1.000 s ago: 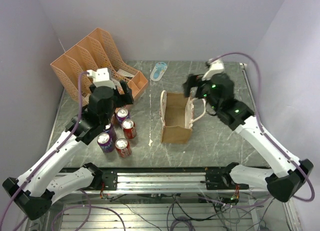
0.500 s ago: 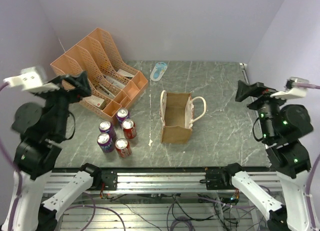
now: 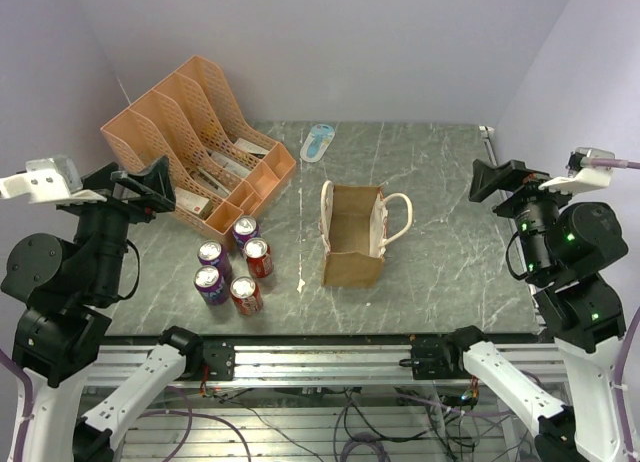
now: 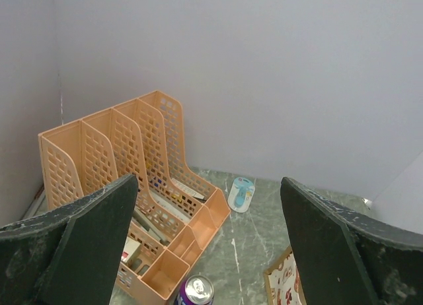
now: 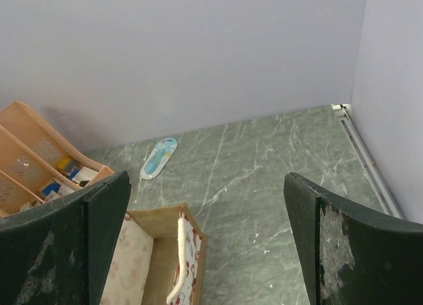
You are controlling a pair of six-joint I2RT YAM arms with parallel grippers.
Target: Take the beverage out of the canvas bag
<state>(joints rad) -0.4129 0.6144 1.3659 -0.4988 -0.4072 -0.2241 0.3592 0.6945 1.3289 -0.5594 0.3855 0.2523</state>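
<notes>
**A:** Where is the canvas bag (image 3: 352, 244)?

**B:** It stands upright in the middle of the table (image 3: 440, 172) with its mouth open to the ceiling. Its brown floor shows through the opening. One cream handle (image 3: 400, 217) droops off the right side, and the other lies along the left rim.

**A:** And the drinks?

**B:** Five cans (image 3: 258, 257) stand in a cluster on the table to the left of the bag, apart from it. Some are purple and some are red.

**A:** What else is around?

**B:** An orange file rack (image 3: 190, 132) sits in the far left corner, with papers in its slots. Its low front tray is just beside the farthest can. A small pale scrap (image 3: 301, 284) lies between the cans and the bag. A blue-and-white thing (image 3: 318, 140) lies by the back wall, and I cannot tell what it is.

**A:** And the arms?

**B:** Both are held high at the sides of the table, well apart from the bag. The left gripper (image 4: 208, 186) has its jaws spread wide with nothing between them. The right gripper (image 5: 206, 179) is the same, wide and holding nothing.
</notes>
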